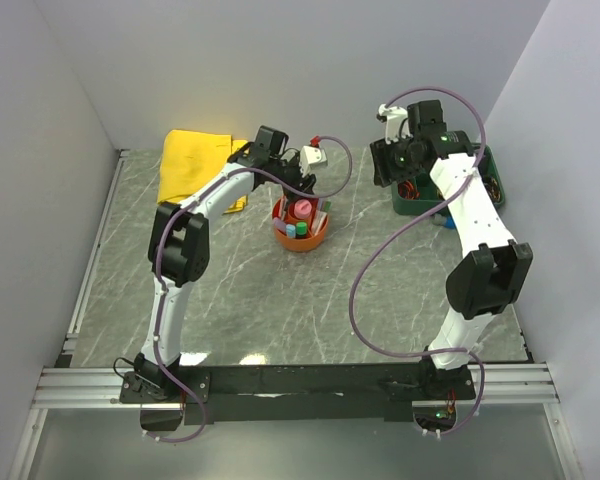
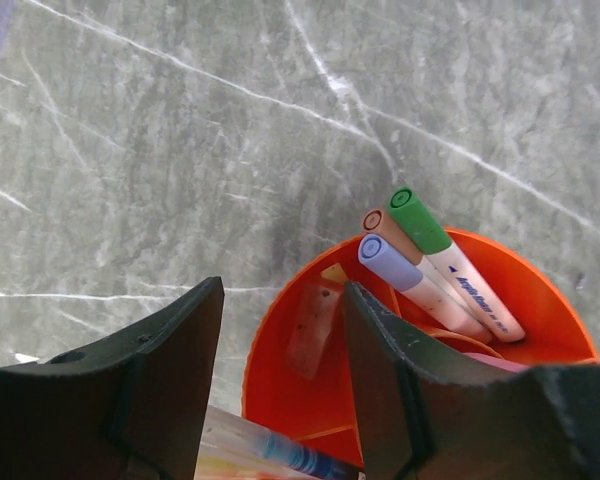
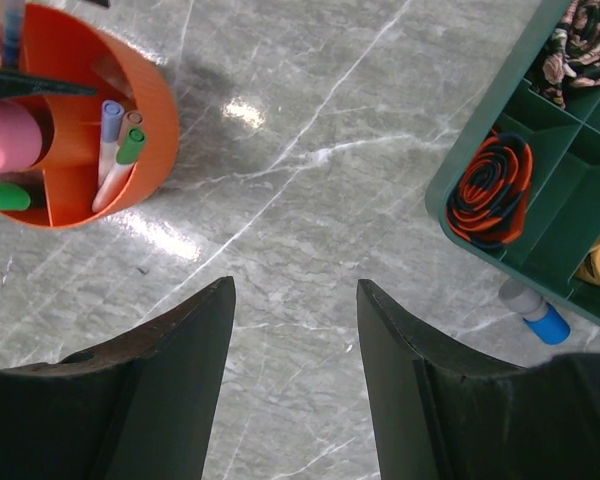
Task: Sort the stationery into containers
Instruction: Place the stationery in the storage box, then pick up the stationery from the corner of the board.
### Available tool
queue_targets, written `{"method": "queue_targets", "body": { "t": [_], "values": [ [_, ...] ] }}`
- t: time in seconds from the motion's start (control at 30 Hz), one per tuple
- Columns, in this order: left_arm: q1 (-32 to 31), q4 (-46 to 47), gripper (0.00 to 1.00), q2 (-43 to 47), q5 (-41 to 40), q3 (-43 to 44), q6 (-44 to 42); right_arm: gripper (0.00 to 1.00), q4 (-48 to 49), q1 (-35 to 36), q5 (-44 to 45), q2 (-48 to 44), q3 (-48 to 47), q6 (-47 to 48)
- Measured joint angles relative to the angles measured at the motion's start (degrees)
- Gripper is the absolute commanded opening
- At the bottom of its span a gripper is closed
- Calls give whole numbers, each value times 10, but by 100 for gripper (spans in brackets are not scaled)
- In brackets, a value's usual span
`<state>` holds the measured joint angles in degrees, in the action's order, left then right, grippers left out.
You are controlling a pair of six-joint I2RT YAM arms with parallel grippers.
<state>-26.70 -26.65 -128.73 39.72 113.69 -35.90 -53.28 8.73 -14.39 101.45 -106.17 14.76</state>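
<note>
The orange organiser bowl (image 1: 301, 231) stands mid-table. My left gripper (image 1: 298, 192) hangs right over it, jaws apart (image 2: 282, 290) above the bowl's far rim. A clear pen with a blue band (image 2: 280, 452) slants across low between the fingers; I cannot tell whether it touches them. Three markers with green (image 2: 412, 215), brown and lilac (image 2: 385, 262) caps lean in one outer section. A pink-capped tube (image 3: 8, 138) stands in the bowl (image 3: 152, 112). My right gripper (image 3: 295, 287) is open over bare table, right of the bowl (image 1: 390, 168).
A green divided tray (image 1: 450, 190) sits at the back right, holding a coiled orange-and-black cord (image 3: 490, 190). A small grey-and-blue piece (image 3: 536, 312) lies on the table beside the tray. A folded yellow cloth (image 1: 195, 160) lies at the back left. Walls close three sides.
</note>
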Motion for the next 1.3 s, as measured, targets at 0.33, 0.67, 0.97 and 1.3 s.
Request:
{"method": "queue_targets", "body": {
  "t": [0.33,0.67,0.97,1.3],
  "values": [
    [-1,74,63,105,26,-39,104,59,0,-151,13,4,51,-36],
    [-1,161,67,304,14,-182,208,48,-9,-257,-52,42,92,-53],
    [-1,108,68,342,-21,-292,205,50,54,-264,-22,45,177,47],
    [2,77,68,333,-38,-283,201,53,167,-263,43,59,226,159]
  ]
}}
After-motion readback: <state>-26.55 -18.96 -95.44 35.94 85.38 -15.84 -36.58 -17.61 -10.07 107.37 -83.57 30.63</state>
